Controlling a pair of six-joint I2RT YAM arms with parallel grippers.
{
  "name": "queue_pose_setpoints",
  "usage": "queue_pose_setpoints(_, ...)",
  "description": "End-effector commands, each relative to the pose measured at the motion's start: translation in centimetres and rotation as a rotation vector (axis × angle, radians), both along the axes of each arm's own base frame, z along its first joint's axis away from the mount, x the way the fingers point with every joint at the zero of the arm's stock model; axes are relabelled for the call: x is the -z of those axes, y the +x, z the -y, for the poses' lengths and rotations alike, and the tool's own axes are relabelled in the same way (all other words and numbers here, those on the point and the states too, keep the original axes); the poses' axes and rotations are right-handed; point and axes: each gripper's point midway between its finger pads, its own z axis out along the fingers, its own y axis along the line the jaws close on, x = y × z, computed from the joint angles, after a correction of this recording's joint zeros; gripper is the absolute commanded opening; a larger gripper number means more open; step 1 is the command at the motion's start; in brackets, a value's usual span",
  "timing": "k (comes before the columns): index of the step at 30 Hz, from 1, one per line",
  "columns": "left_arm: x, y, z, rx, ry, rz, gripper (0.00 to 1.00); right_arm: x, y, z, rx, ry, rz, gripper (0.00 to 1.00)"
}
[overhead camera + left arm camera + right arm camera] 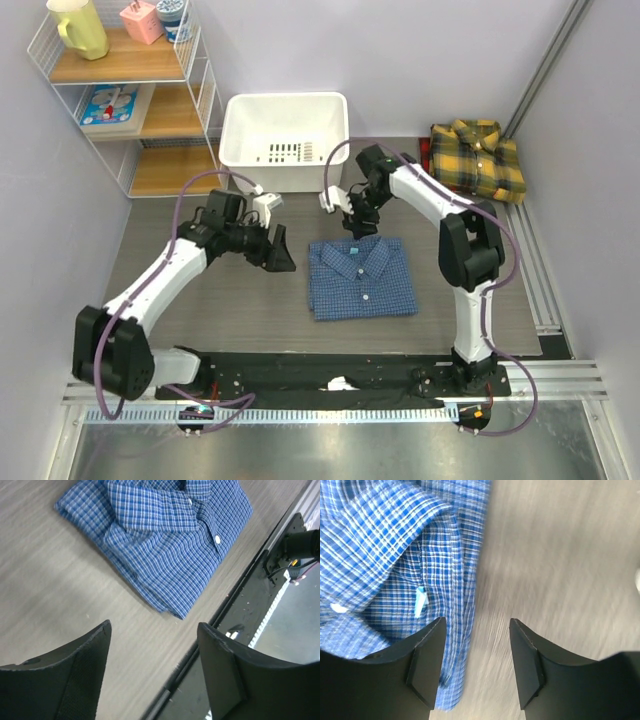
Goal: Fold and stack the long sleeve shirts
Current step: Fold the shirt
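Top external: blue check shirt [360,280] lies folded for stacking; left gripper [281,258] beside it, right gripper [358,228] at its collar, both spread.

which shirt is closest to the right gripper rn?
The blue checked shirt: the right gripper is right at its collar edge. The yellow plaid shirt lies off to the far right, well away from it.

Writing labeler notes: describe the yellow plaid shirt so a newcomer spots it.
Start at the white bin at the back. Right of it, in the far right corner, lies a folded shirt. It is yellow-and-dark plaid; the only other shirt, in the middle, is blue check.
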Motion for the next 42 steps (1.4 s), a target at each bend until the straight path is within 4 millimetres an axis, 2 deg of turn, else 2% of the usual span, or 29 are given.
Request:
queue_pose_setpoints(1, -0.9, 3.2, 2.9, 0.149, -0.054, 0.184, 0.67, -8.3, 0.6, 1.2, 0.260, 0.170, -0.011, 0.58)
queue_pose_setpoints(2, -0.3, 4.2, 3.6, 0.192, -0.029, 0.216, 0.65, -9.1, 0.2, 1.5, 0.316, 0.218, -0.068, 0.58)
queue_pose_setpoints(3, -0.1, 4.5, 4.3, 0.215, -0.014, 0.225, 0.64, -8.8, -0.2, 3.2, 0.394, 0.235, -0.131, 0.57)
queue_pose_setpoints(4, 0.3, 5.0, 4.7, 0.220, -0.001, 0.226, 0.59, -9.9, -1.1, 3.9, 0.480, 0.267, -0.190, 0.55)
queue_pose_setpoints(5, 0.9, 5.5, 5.1, 0.228, 0.011, 0.214, 0.56, -10.0, -2.1, 4.1, 0.510, 0.298, -0.249, 0.54)
queue_pose_setpoints(6, 1.5, 6.3, 5.9, 0.236, 0.020, 0.186, 0.53, -8.7, -3.3, 5.4, 0.566, 0.285, -0.316, 0.53)
queue_pose_setpoints(7, 2.2, 6.7, 6.2, 0.235, 0.033, 0.160, 0.50, -8.8, -4.3, 5.9, 0.615, 0.283, -0.351, 0.53)
queue_pose_setpoints(8, 2.6, 7.0, 6.7, 0.238, 0.042, 0.147, 0.50, -7.1, -5.8, 6.4, 0.643, 0.254, -0.408, 0.52)
queue_pose_setpoints(10, 4.0, 8.0, 7.4, 0.242, 0.065, 0.120, 0.52, -6.1, -6.6, 7.3, 0.695, 0.247, -0.439, 0.50)
queue_pose_setpoints(11, 4.5, 8.2, 7.6, 0.244, 0.072, 0.114, 0.52, -4.7, -7.6, 7.7, 0.729, 0.230, -0.483, 0.50)
queue_pose_setpoints(13, 5.8, 8.7, 8.3, 0.256, 0.091, 0.089, 0.53, -3.7, -7.5, 8.5, 0.776, 0.234, -0.508, 0.50)
queue_pose_setpoints(14, 6.3, 8.8, 8.7, 0.261, 0.101, 0.081, 0.53, -2.7, -8.0, 8.8, 0.810, 0.219, -0.546, 0.50)
queue_pose_setpoints(16, 7.5, 9.5, 9.0, 0.259, 0.119, 0.066, 0.55, -1.4, -7.3, 9.8, 0.860, 0.221, -0.556, 0.49)
queue_pose_setpoints(18, 7.8, 10.3, 9.3, 0.246, 0.130, 0.074, 0.56, 0.2, -6.9, 10.5, 0.900, 0.203, -0.586, 0.49)
queue_pose_setpoints(21, 8.5, 12.1, 9.5, 0.189, 0.155, 0.095, 0.40, 2.2, -5.3, 11.6, 0.966, 0.183, -0.584, 0.48)
queue_pose_setpoints(22, 8.9, 12.8, 9.6, 0.160, 0.160, 0.090, 0.29, 2.6, -4.5, 11.9, 0.983, 0.180, -0.568, 0.48)
queue_pose_setpoints(24, 9.5, 13.6, 9.2, 0.122, 0.175, 0.076, 0.22, 2.8, -3.2, 12.0, 1.017, 0.191, -0.577, 0.47)
queue_pose_setpoints(25, 9.9, 13.8, 9.1, 0.109, 0.182, 0.064, 0.14, 2.6, -2.8, 11.8, 1.026, 0.202, -0.578, 0.47)
queue_pose_setpoints(28, 10.8, 13.7, 8.5, 0.086, 0.191, 0.017, 0.07, 0.7, -1.7, 11.6, 1.057, 0.250, -0.577, 0.48)
queue_pose_setpoints(30, 10.4, 13.5, 7.8, 0.069, 0.198, 0.022, 0.07, -0.4, -1.5, 12.1, 1.093, 0.277, -0.580, 0.50)
queue_pose_setpoints(31, 10.1, 13.3, 7.6, 0.068, 0.193, 0.025, 0.12, -1.3, -1.6, 12.3, 1.133, 0.297, -0.591, 0.52)
queue_pose_setpoints(32, 8.7, 13.5, 7.3, 0.059, 0.175, 0.048, 0.18, -1.4, -2.3, 12.2, 1.157, 0.305, -0.629, 0.53)
queue_pose_setpoints(33, 8.3, 13.1, 7.0, 0.040, 0.157, 0.026, 0.25, -1.7, -2.3, 13.6, 1.216, 0.329, -0.652, 0.56)
queue_pose_setpoints(34, 7.6, 12.8, 7.0, 0.047, 0.130, 0.023, 0.40, -2.4, -2.7, 13.7, 1.270, 0.349, -0.691, 0.57)
queue_pose_setpoints(36, 5.5, 12.2, 6.4, 0.037, 0.088, 0.034, 0.52, -1.9, -4.4, 14.4, 1.347, 0.353, -0.770, 0.61)
queue_pose_setpoints(37, 4.5, 11.7, 6.6, 0.056, 0.051, 0.030, 0.55, -1.7, -5.0, 14.5, 1.377, 0.352, -0.798, 0.65)
queue_pose_setpoints(38, 3.8, 11.2, 6.4, 0.065, 0.033, 0.029, 0.56, -1.4, -6.4, 14.6, 1.419, 0.346, -0.839, 0.77)
queue_pose_setpoints(39, 2.5, 10.7, 6.5, 0.077, 0.010, 0.045, 0.58, -1.2, -6.7, 14.6, 1.442, 0.349, -0.851, 0.93)
queue_pose_setpoints(42, 0.6, 9.0, 7.5, 0.156, -0.030, 0.085, 0.59, -0.6, -8.3, 14.5, 1.487, 0.368, -0.910, 0.95)
